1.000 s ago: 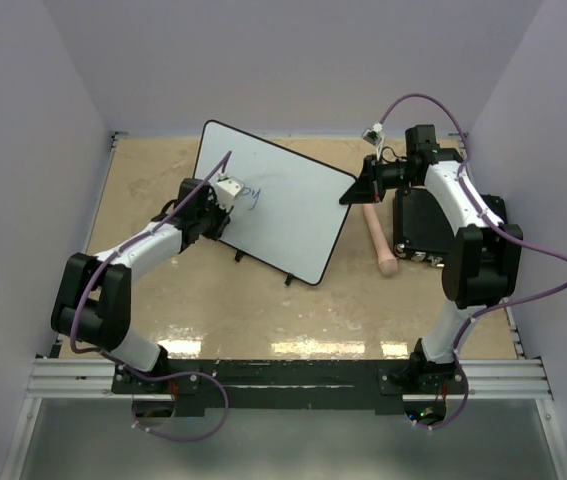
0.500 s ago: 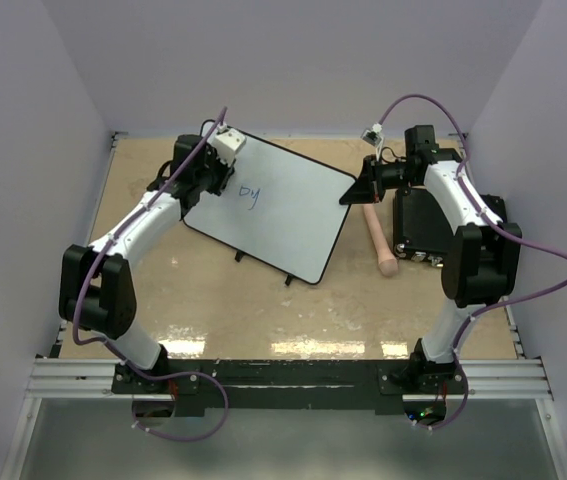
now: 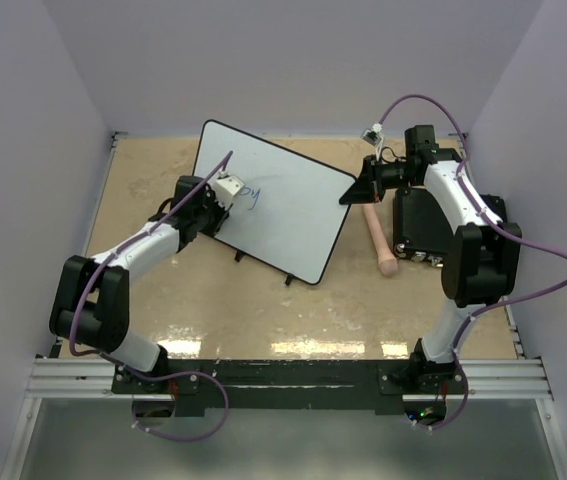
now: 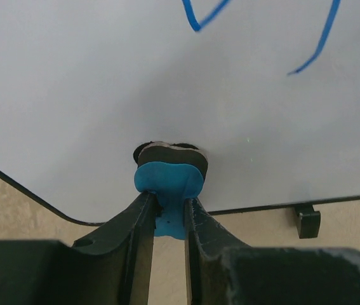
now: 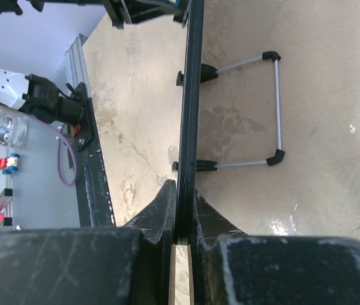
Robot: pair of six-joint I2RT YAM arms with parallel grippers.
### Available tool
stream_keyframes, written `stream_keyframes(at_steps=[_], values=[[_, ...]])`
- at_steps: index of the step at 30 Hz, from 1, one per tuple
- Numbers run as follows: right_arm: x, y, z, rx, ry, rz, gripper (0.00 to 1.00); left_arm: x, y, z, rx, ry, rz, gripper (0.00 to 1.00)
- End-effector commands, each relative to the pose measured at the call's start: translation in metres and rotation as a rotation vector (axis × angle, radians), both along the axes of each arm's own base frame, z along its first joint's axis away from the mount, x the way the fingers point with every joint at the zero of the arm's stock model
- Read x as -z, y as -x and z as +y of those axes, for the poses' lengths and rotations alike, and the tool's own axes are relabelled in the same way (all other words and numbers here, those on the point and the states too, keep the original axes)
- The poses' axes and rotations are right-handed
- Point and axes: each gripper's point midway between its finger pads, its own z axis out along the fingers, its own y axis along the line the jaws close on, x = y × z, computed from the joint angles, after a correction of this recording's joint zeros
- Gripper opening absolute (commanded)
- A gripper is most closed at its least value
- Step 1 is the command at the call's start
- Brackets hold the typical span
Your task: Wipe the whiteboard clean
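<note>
The whiteboard (image 3: 283, 205) stands tilted on its wire stand in the middle of the table, with blue handwriting (image 3: 253, 197) at its left part. My left gripper (image 3: 220, 203) is shut on a blue eraser (image 4: 169, 182) and presses its black felt pad (image 4: 170, 152) against the board's surface (image 4: 135, 76), just below the blue strokes (image 4: 199, 16) and near the board's lower rim. My right gripper (image 3: 359, 190) is shut on the board's right corner. In the right wrist view its jaws (image 5: 184, 213) clamp the thin black rim (image 5: 191, 95).
A black box (image 3: 421, 222) lies under the right arm at the right side. A wooden peg-like handle (image 3: 381, 240) lies between it and the board. The board's wire stand (image 5: 276, 108) rests on the table behind it. Walls close in on both sides.
Half a second ago my left gripper was up at the board's far left corner with the eraser; it has come back down beside the writing. The right arm has not moved.
</note>
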Motion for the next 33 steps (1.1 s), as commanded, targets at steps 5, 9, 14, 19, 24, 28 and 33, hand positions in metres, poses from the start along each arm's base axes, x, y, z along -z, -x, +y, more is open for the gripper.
stream_keyframes(at_steps=[5, 9, 14, 19, 24, 28, 33], values=[[-0.014, -0.007, 0.007, -0.047, -0.001, -0.146, 0.00, -0.043, -0.008, -0.045, 0.068, 0.072, -0.088, 0.00], [-0.015, -0.007, 0.007, -0.047, 0.001, -0.152, 0.00, -0.092, -0.043, -0.064, 0.007, 0.116, -0.188, 0.00], [-0.017, -0.007, 0.007, -0.042, 0.000, -0.156, 0.00, -0.149, -0.088, -0.068, -0.073, 0.123, -0.315, 0.00], [-0.017, -0.008, 0.007, -0.042, 0.000, -0.158, 0.00, -0.138, -0.081, -0.075, -0.032, 0.114, -0.279, 0.00], [-0.017, -0.009, 0.007, -0.042, 0.000, -0.161, 0.00, -0.073, -0.027, -0.071, 0.025, 0.063, -0.138, 0.00], [-0.015, -0.009, 0.008, -0.042, -0.001, -0.153, 0.00, -0.032, 0.010, -0.064, 0.023, 0.047, -0.034, 0.00], [-0.013, -0.008, 0.008, -0.047, -0.002, -0.151, 0.00, -0.029, 0.012, -0.064, -0.004, 0.066, -0.013, 0.00]])
